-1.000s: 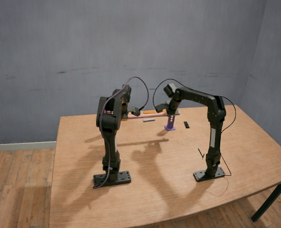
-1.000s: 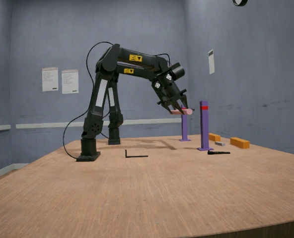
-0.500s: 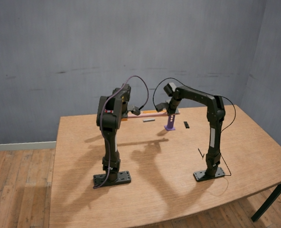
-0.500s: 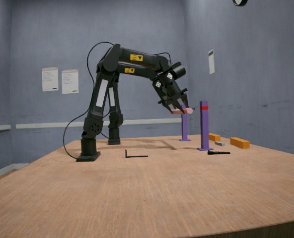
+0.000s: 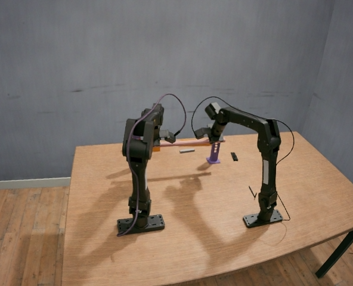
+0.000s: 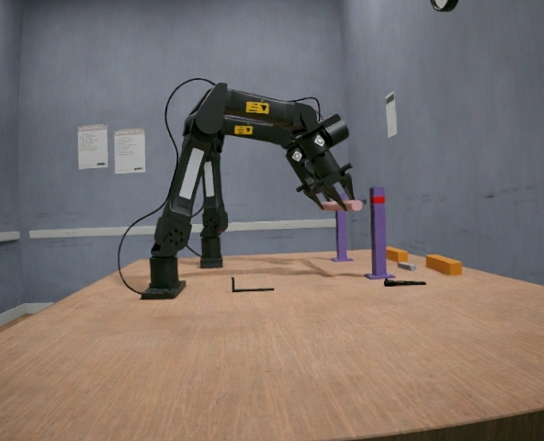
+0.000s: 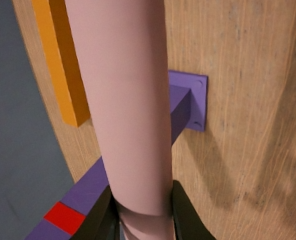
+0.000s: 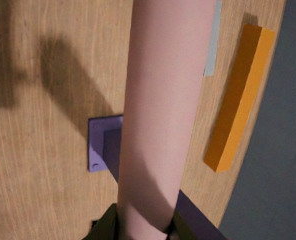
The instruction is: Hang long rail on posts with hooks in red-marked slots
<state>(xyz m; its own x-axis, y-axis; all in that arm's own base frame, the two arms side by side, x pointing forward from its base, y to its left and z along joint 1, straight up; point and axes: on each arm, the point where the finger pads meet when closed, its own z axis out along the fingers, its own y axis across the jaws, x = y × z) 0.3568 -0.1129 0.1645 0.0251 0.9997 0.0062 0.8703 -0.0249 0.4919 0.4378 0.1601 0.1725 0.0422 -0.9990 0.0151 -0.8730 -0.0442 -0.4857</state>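
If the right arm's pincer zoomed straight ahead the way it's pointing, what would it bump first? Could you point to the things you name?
The right pincer (image 5: 215, 142) (image 6: 348, 204) (image 8: 142, 215) already grips the pink rail (image 5: 186, 143) (image 6: 357, 205) (image 7: 123, 100) (image 8: 163, 100). Past that, probably the purple post's foot (image 5: 213, 162) (image 6: 379, 276) (image 8: 94, 145) or the table (image 5: 186, 240) (image 6: 263, 356) (image 7: 248, 100) (image 8: 38, 200); depth makes it hard to tell.

Left arm (image 5: 141, 181) (image 6: 263, 133) and right arm (image 5: 247, 118) (image 6: 267, 107) arched forward, wrists angled down; left claw (image 5: 155, 143) (image 6: 325, 204) (image 7: 143, 202), right claw (image 5: 216, 141) (image 6: 348, 204) (image 8: 144, 220) part-closed, gripping.
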